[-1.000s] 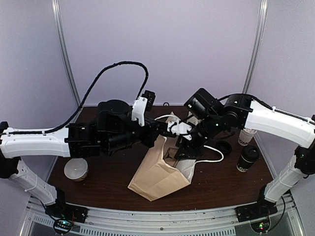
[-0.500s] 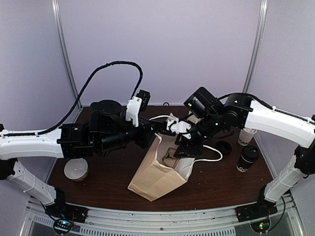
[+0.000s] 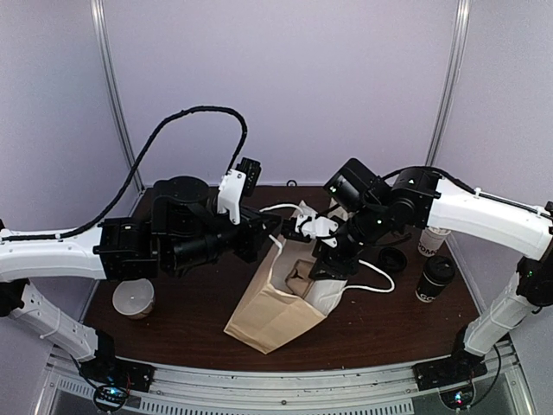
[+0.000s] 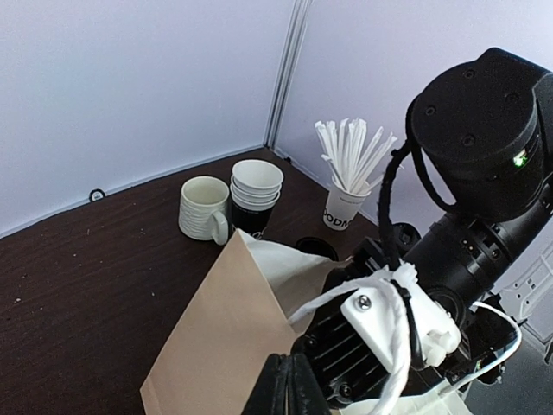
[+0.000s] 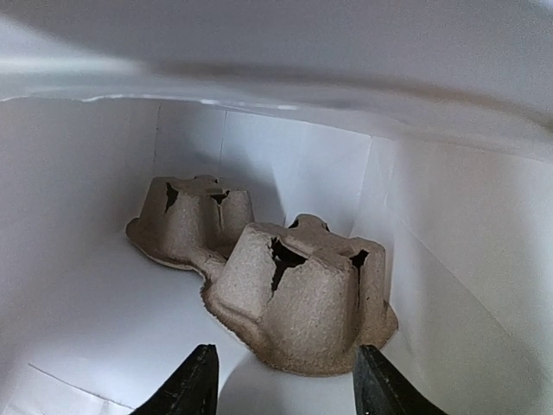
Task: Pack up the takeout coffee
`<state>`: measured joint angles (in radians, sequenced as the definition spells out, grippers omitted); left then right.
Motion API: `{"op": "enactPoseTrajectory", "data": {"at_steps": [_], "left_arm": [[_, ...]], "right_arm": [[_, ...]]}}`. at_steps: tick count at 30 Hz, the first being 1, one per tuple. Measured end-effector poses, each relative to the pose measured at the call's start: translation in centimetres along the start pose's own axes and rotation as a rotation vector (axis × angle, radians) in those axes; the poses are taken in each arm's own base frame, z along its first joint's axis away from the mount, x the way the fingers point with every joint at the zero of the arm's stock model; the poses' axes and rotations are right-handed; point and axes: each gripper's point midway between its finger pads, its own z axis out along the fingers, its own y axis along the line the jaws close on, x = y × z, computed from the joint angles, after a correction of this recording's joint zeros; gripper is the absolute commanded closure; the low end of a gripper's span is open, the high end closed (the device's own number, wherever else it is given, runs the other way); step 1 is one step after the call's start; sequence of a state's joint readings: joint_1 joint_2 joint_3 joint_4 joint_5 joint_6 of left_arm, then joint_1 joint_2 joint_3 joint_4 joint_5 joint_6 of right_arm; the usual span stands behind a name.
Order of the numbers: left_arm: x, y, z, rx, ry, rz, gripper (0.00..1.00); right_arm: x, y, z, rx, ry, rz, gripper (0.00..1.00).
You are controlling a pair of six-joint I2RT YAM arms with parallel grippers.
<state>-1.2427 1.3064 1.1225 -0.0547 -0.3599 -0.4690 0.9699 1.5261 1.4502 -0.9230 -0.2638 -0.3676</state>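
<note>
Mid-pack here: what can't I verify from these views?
- Left gripper hold on the paper bag: left wrist view, cut off by bottom edge.
- Right gripper fingertips: top view, hidden inside bag.
- Takeout coffee lettering: top view, too small.

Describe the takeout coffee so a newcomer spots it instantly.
On the dark table, look right of the brown paper bag, near the edge. The takeout coffee stands there upright. Unlike the paper cup of white sticks behind it, it has a black lid.
</note>
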Motion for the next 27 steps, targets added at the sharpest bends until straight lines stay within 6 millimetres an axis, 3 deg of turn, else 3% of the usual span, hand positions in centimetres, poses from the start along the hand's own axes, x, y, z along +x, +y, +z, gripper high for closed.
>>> {"op": "enactPoseTrajectory", "data": {"at_steps": [13,27], "left_arm": [[-0.2,-0.7,0.2,0.037,-0.011,0.012,1.00],[-0.1,-0.7,0.3,0.036,-0.009,0.020,1.00]], "right_arm": [[-0.2,-0.6,1.7,0.020,-0.005,0.014,0.38],[-1.0,-1.1,4.0,0.004,0.001,0.027,0.43]]}}
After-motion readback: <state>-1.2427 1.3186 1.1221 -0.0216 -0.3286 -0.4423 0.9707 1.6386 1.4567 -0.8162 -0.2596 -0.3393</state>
